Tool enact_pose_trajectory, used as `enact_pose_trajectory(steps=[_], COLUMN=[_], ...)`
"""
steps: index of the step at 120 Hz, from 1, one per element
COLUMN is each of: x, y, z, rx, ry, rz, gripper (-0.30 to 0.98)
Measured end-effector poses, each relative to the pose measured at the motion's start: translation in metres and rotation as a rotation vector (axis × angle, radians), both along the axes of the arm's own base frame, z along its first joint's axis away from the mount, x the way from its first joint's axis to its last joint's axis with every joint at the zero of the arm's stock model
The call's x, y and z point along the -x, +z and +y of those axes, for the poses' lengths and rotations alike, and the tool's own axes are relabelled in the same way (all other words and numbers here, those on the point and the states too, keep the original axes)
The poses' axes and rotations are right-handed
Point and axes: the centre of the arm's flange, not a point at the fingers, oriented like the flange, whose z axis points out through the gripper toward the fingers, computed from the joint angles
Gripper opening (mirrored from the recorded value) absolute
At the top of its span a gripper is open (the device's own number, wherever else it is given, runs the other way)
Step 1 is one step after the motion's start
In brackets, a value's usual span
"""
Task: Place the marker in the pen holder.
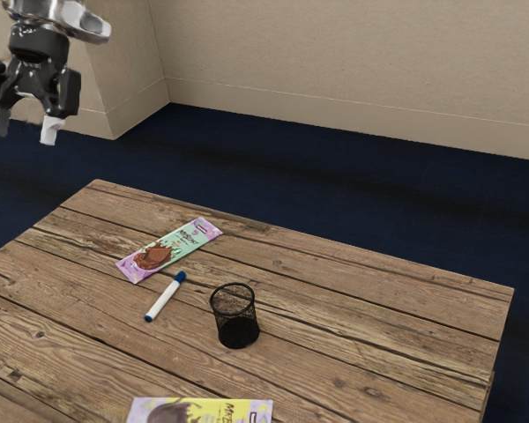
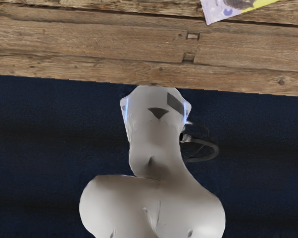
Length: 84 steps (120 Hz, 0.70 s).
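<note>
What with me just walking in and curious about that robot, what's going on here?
Nothing is being handled right now. The arm is up above the table's height, its jaws apart and empty. It is meant to put the marker into the pen holder, but that isn't done: the marker lies on the table beside the upright pen holder. One chocolate bar lies near the marker, and another is at the exterior view's lower edge.
</note>
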Motion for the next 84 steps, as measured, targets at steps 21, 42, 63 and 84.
enact_pose_trajectory(steps=[21, 42, 63, 84], x=[-0.089, -0.139, -0.183, -0.18], y=[-0.103, -0.12, -0.251, -0.354], z=[0.094, 0.087, 0.073, 0.069], rx=[-0.027, -0.04, -0.033, -0.001], ry=[0.093, 0.019, -0.042, -0.055], rz=[-0.31, -0.516, -0.458, -0.453], gripper=[0.67, 0.67, 0.67, 0.67])
